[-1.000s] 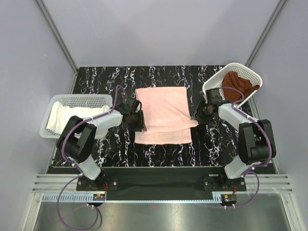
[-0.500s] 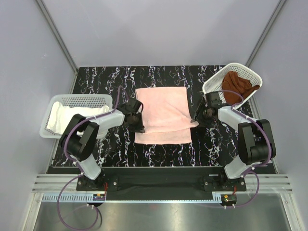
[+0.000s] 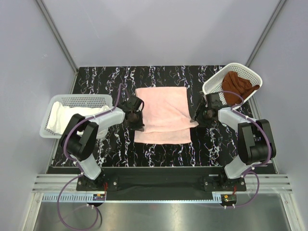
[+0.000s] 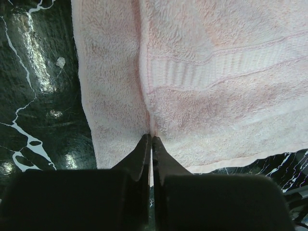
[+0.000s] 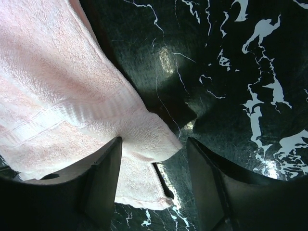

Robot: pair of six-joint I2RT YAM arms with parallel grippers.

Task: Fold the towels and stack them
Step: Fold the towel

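Both arms (image 3: 103, 120) reach inward; left pincer (image 4: 152, 140) clamps the pink towel (image 3: 163, 113), right pincer (image 5: 154, 143) gapes over its corner.

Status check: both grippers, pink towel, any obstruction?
Left gripper shut, pinching pink towel at its left edge. Right gripper open astride its right corner. Towel spread flat, partly folded. Nothing lying on it.

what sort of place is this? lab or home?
Likely an enclosed lab test cell, not a home: plain grey walls box in a black marble-pattern table, with a pink towel staged between white mesh baskets.
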